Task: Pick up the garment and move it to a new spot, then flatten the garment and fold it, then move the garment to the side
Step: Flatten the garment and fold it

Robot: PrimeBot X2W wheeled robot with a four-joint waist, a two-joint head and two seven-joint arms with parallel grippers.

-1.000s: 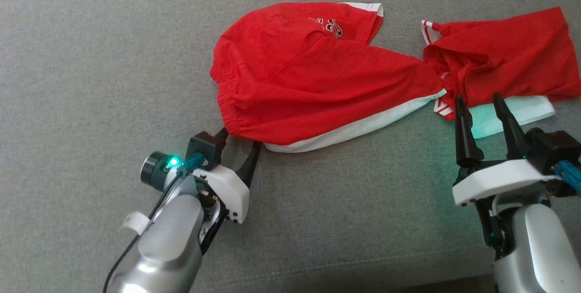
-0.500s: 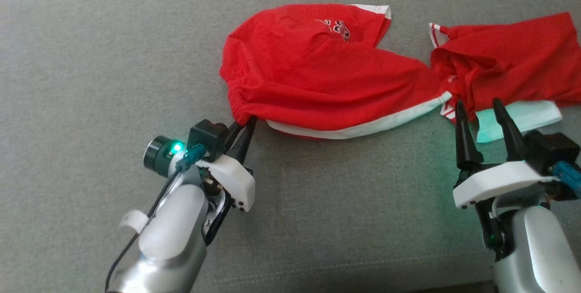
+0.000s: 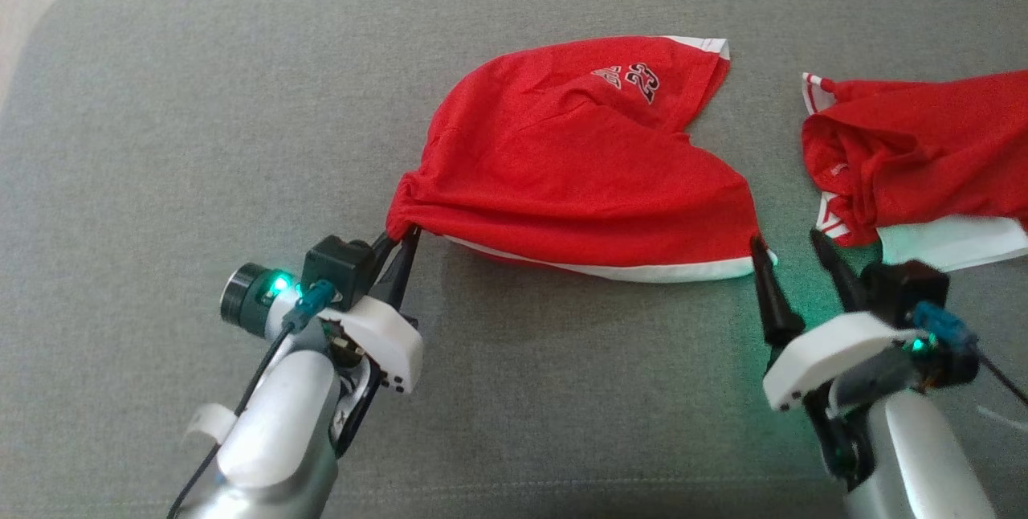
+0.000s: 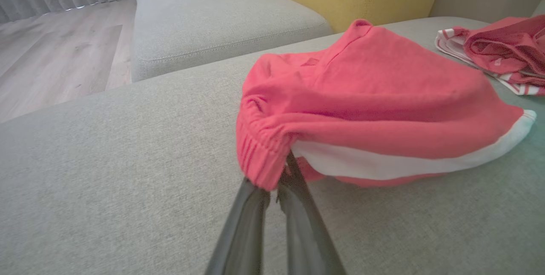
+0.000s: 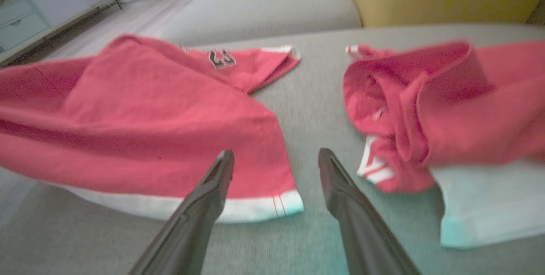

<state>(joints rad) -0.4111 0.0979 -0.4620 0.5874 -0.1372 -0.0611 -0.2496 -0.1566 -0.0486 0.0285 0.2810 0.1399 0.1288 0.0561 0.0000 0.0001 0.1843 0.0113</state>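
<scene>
Garment (image 3: 578, 173) lies on the couch (image 3: 161, 141), waistband corner pinched in the left gripper (image 3: 401, 234); right gripper (image 3: 785, 239) gapes beside its hem.

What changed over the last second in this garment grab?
The left hand closed on the red shorts at the waistband corner, bunching it. The right hand, open throughout, shifted left to the shorts' hem corner. The other red garment stayed put; the camera itself moved.
</scene>
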